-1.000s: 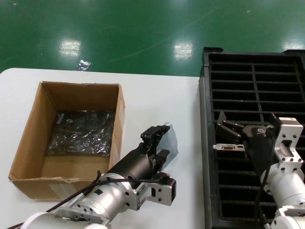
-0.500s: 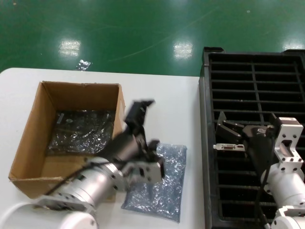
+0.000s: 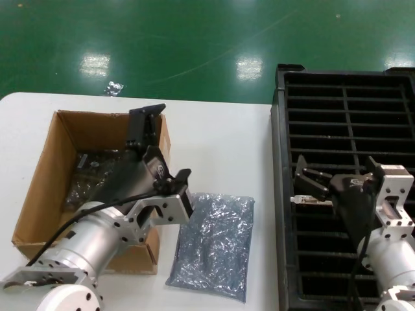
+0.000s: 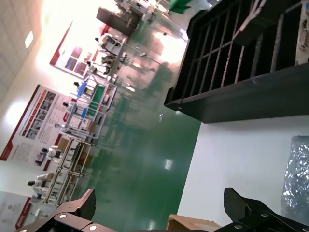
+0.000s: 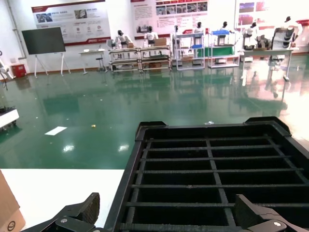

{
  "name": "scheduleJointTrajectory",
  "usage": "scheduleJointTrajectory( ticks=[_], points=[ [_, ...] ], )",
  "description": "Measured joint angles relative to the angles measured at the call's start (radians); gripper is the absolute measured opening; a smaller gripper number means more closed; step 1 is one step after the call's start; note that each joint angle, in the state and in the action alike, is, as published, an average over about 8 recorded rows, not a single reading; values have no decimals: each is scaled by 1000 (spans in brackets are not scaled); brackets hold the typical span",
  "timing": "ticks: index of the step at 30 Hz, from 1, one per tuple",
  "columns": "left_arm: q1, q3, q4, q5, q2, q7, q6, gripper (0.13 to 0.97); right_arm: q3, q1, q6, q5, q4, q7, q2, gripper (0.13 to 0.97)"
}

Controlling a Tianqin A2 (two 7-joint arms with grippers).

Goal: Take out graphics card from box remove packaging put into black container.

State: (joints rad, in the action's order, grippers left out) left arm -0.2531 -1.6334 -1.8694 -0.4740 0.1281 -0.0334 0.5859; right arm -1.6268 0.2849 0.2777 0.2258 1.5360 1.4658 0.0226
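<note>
Head cam is sitting up high, looking forward and down over the white table point(image 3: 220, 136) — cardboard box point(image 3: 45, 194) on the left, black container point(image 3: 343, 129) on the right, green floor beyond. Left wrist cam is rolling sideways, looking low across the table at the black container point(image 4: 241, 92) and the hall behind. Right wrist cam is sitting close over the black container point(image 5: 212, 169), facing level into the same hall. All 3 are sharing that container — and the table.

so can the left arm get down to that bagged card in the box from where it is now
Probably yes. The left end effector is open over the box, the box top is open, and nothing covers the bagged card on its floor; the walls leave room.
</note>
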Motion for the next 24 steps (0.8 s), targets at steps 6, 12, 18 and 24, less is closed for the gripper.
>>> scheduleJointTrajectory(
  ticks=[6,12,18,24],
  points=[
    [20,2,22,-105,14,3,-46,943,2,-22,-22,124,5,-116,22,966],
    [42,5,45,-218,28,6,-96,961,4,-47,-46,258,10,-241,46,966],
    [63,8,68,-332,43,9,-146,966,7,-71,-69,393,16,-365,69,966],
    [85,11,91,-445,58,11,-197,966,9,-96,-93,528,21,-491,93,966]
  ],
)
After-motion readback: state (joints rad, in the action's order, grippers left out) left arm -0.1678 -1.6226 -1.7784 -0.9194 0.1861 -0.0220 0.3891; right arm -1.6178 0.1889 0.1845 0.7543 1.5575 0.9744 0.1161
